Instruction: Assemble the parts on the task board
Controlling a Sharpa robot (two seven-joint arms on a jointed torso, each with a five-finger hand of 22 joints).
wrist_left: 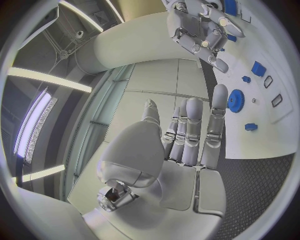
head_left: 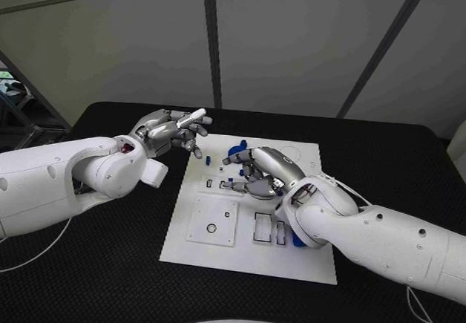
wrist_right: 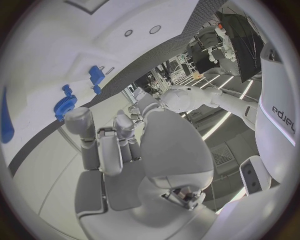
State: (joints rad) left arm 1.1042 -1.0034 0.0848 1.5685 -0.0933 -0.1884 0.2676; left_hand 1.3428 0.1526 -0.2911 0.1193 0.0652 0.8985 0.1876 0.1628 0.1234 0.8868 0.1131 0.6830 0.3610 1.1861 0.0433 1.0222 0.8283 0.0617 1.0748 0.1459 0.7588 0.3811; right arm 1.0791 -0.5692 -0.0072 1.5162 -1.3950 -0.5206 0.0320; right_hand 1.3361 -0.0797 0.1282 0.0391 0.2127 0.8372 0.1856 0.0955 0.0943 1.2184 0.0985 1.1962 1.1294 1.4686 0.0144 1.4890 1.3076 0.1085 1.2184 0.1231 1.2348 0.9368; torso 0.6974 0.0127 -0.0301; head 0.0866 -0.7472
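White task board [head_left: 250, 259] is lying mid-bench, with small blue parts [head_left: 210, 158] sitting toward its 12 o'clock end, a blue gear [wrist_left: 235, 99] among them. The right hand [head_left: 262, 174] is hovering over those parts, fingers curled, grasping nothing visible. The left hand [head_left: 174, 131] is hanging at the board's 10 o'clock corner, fingers partly curled and empty, above the black bench [head_left: 97, 271].

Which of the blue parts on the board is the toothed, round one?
The blue gear, flat on the task board beyond the left hand: a toothed disc, while the other blue parts are small blocks.
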